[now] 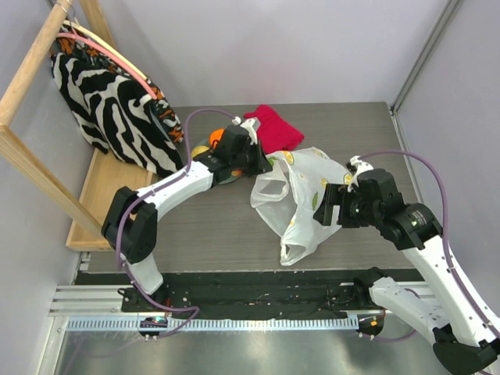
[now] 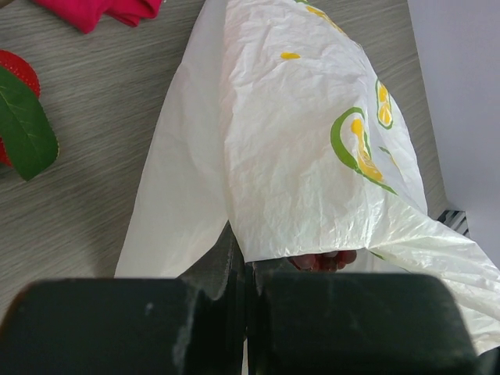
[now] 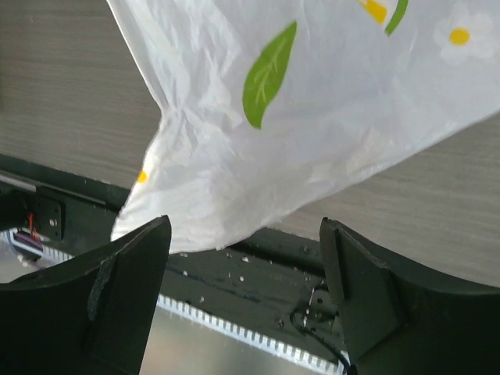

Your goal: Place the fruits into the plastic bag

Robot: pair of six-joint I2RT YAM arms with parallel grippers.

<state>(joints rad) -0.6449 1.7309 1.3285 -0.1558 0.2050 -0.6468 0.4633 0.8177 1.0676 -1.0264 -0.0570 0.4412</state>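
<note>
Grey wood-grain table [image 1: 211, 226], pale walls, wooden rack [image 1: 31, 62] at the left with zebra-print clothing hung on it. Top view: the bag [image 1: 305, 187] lies crumpled mid-table, mouth side toward the left arm, one loop trailing to the near edge. A red cloth [image 1: 275, 129] sits just behind it. The left gripper [image 1: 262, 166] is at the bag's left edge, which is raised toward it. An orange [image 1: 216, 139] and a yellow fruit [image 1: 200, 151] sit outside the bag, beside the left wrist. The right gripper [image 1: 326, 203] is at the bag's right side, fingers apart. Left wrist view: the left gripper [image 2: 246, 269] has its fingers pressed together, and a fold of the bag [image 2: 297, 141] runs down into the seam between them, so it seems pinched there, though the contact point is hard to see. Something dark red [image 2: 324, 260] peeks from under the bag's edge; cannot tell what it is. A red fruit [image 2: 17, 74] with a green leaf lies on the table at the far left, and the cloth [image 2: 101, 9] is at the top. Right wrist view: the right gripper [image 3: 244, 234] has its fingers [image 3: 133, 289] wide apart, nothing between them. The bag [image 3: 312, 117] hangs just above the gap, near the table's front rail.
</note>
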